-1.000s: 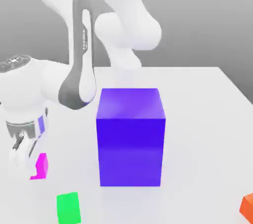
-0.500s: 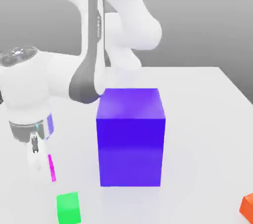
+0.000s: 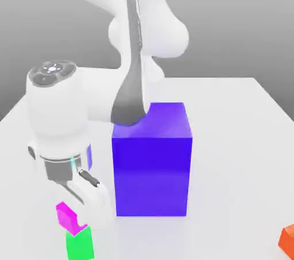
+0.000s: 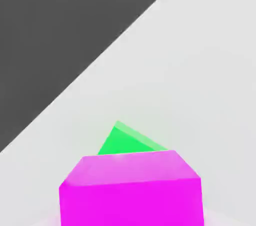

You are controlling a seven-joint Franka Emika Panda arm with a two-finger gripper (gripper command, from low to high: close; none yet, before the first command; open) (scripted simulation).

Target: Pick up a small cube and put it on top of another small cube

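The small magenta cube (image 3: 66, 215) sits tilted, right over the top back corner of the small green cube (image 3: 79, 244), near the table's front on the exterior view's left; they look to be touching. My gripper (image 3: 80, 208) hangs straight down at the magenta cube, its white hand directly above it. In the hand view the magenta cube (image 4: 131, 190) is very close, and part of the green cube (image 4: 127, 140) peeks out from behind it.
A big blue-purple block (image 3: 151, 158) stands just to the exterior view's right of my hand, close to the arm. A small orange cube (image 3: 288, 237) lies at the front right corner. The white table (image 3: 241, 138) stretches beyond the block.
My hand has swung toward the exterior view's right and turned, bringing the magenta cube from beside the green cube to right over it.
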